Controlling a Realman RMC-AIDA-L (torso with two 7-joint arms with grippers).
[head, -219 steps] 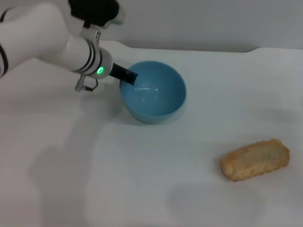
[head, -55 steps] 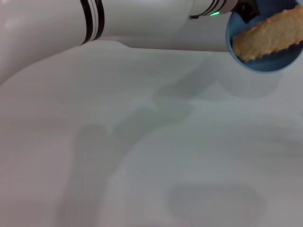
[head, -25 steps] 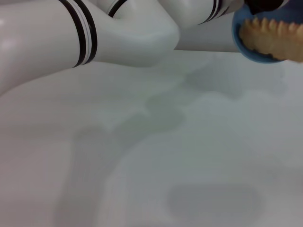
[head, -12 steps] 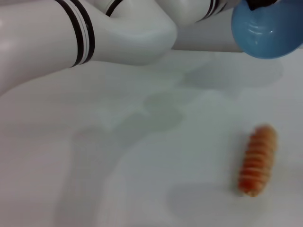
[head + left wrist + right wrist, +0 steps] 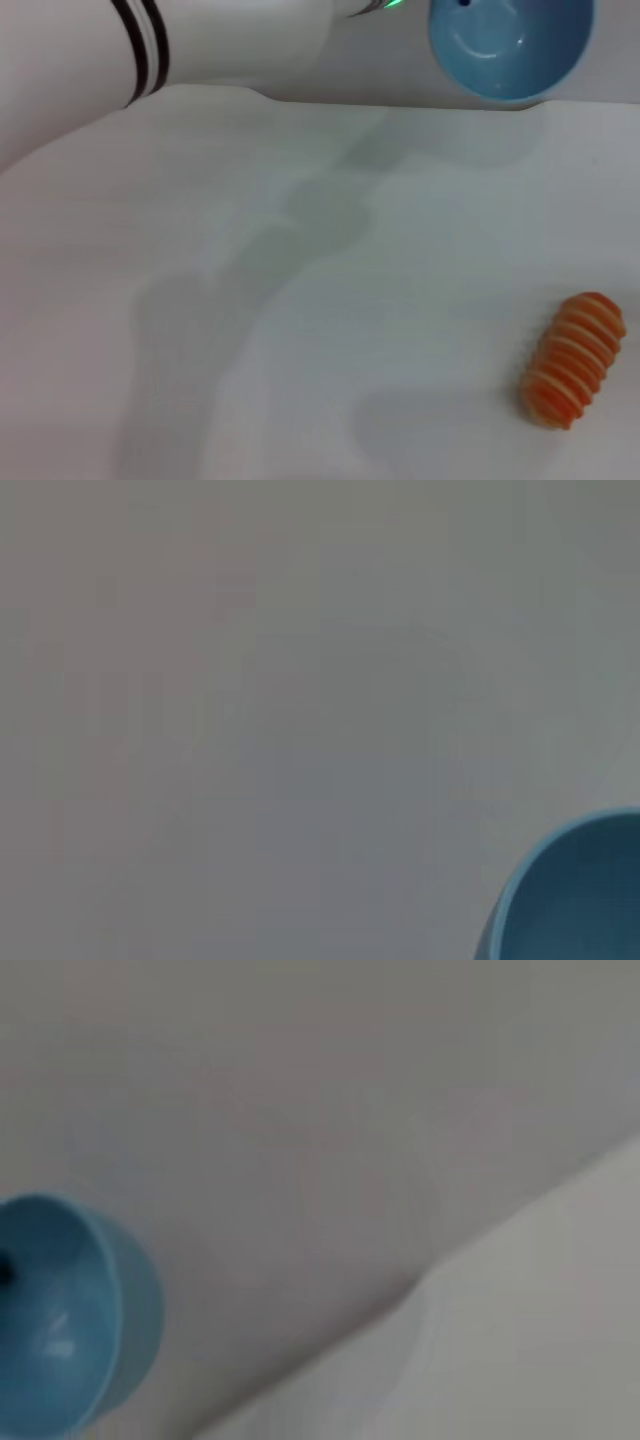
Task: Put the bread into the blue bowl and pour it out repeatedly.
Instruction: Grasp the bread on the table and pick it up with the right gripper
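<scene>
From the head we see the blue bowl held aloft, empty, now higher and further left than half a second ago; the bread lies ridged side up on the bench, slightly shifted. Our left wrist shows the bowl's rim; the right wrist shows it farther off. Our left gripper is shut; the right one's state we cannot tell.
</scene>
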